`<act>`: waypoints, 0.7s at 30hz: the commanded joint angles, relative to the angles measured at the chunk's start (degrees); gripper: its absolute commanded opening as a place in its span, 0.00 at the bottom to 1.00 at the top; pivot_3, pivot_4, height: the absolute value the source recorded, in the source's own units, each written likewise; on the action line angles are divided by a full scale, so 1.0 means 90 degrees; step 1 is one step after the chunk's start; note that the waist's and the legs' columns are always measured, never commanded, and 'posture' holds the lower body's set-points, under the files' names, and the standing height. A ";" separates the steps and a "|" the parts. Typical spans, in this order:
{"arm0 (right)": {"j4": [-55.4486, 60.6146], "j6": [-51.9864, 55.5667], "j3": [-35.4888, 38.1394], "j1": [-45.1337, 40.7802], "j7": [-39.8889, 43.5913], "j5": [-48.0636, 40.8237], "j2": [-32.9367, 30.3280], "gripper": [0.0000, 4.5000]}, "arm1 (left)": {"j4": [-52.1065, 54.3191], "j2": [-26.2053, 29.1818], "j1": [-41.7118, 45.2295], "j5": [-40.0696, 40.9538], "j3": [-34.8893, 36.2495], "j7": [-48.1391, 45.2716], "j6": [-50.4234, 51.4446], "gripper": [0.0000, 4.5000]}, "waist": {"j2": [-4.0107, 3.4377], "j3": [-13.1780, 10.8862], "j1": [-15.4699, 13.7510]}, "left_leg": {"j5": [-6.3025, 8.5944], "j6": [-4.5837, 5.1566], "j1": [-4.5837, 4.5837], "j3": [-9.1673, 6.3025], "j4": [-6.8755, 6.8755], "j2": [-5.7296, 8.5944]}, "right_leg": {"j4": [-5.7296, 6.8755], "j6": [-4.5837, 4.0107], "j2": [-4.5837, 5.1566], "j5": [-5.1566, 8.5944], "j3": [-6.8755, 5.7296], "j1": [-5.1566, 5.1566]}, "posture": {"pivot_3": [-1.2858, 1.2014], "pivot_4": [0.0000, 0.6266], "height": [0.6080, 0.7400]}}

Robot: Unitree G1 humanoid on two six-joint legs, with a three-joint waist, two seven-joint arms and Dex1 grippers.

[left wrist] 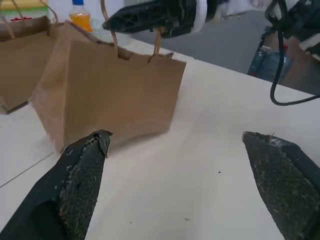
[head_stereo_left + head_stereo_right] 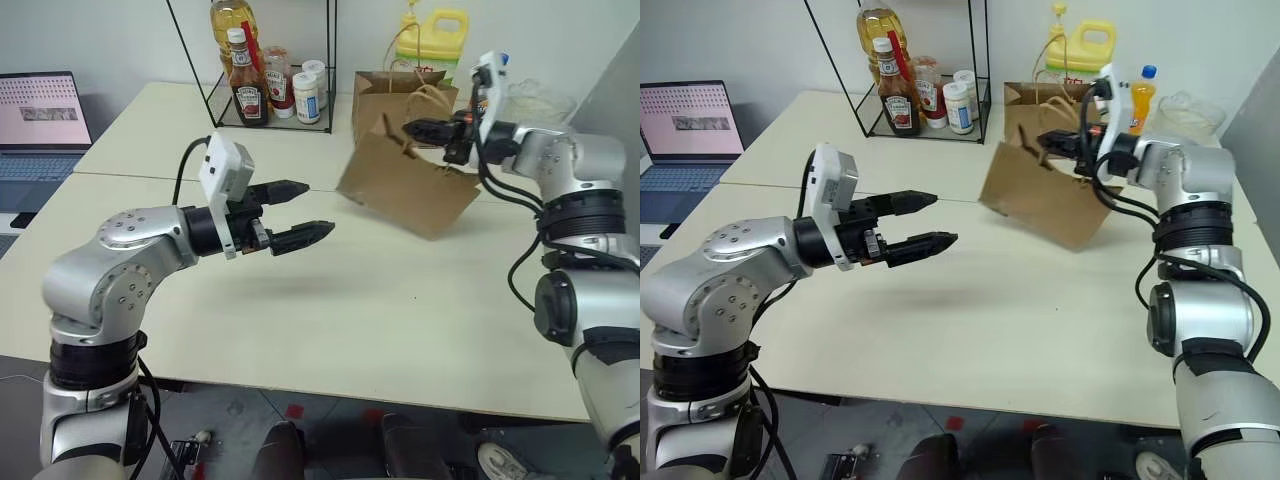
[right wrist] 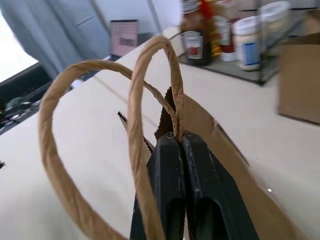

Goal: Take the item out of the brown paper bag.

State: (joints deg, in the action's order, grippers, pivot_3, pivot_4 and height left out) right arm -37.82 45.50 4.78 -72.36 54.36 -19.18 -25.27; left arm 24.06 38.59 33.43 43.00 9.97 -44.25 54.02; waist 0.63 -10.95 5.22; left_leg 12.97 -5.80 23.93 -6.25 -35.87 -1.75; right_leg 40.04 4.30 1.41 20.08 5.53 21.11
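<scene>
Nearest the robot, over the pale table (image 2: 400, 330), the left gripper (image 2: 300, 212) hangs with its two black fingers spread wide apart and nothing between them. It points toward the brown paper bag (image 2: 405, 185), a clear gap of bare tabletop away from it.

Farther out, that creased bag is tilted with one lower corner raised off the table and its mouth turned up toward the right gripper (image 2: 420, 130). The right gripper is clenched on the bag's handles; in the right wrist view its fingers (image 3: 177, 165) are pressed tight together just above the paper edge, and two thin tan loops (image 3: 150, 100) rise past them. The cola bottle cannot be seen; whether it lies inside the bag cannot be told.

Just behind this bag stands a second, neater brown paper bag (image 2: 385, 92), upright, so there are two bags in all. Behind those stand one yellow jug (image 2: 435, 40) and one orange soda bottle (image 2: 1143, 95).

To the left of the bags, a black wire rack (image 2: 265, 105) holds one ketchup bottle (image 2: 245, 90), one oil bottle (image 2: 232, 20) and three small jars (image 2: 306, 95). Far left of the rack, an open laptop (image 2: 38, 125) sits on a separate surface.
</scene>
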 commanded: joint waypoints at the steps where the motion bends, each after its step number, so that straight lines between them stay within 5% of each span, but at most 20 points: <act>1: 0.0369 -0.0149 -0.0108 -0.0256 0.0308 -0.0182 0.0146 0.01 | 0.0420 0.0099 -0.0075 0.0341 0.0445 0.0385 0.0214 1.00 | 0.0000 0.0000 -0.0006 | 0.0000 0.0000 0.0000 0.0001 -0.0009 0.0000 | 0.0002 0.0000 0.0000 0.0000 0.0001 -0.0002 | 0.52 0.24 1.00; 21: -0.1018 -0.2097 -0.1282 -0.0296 0.1056 0.0864 0.1275 0.01 | 0.1311 0.0521 -0.1575 0.1054 0.1096 0.1363 0.0282 1.00 | 0.0002 0.0001 -0.0007 | -0.0001 0.0011 -0.0007 -0.0003 -0.0021 0.0000 | 0.0057 0.0001 -0.0002 -0.0002 0.0000 0.0013 | 0.52 0.24 1.00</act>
State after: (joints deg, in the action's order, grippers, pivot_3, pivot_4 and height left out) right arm -47.65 27.80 -6.34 -73.95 62.55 -12.00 -13.76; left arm 34.18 42.34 19.19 51.78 18.31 -31.91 57.92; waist 0.64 -10.94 5.16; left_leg 12.96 -5.69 23.86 -6.28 -36.06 -1.75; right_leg 40.56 4.31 1.39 20.07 5.54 21.23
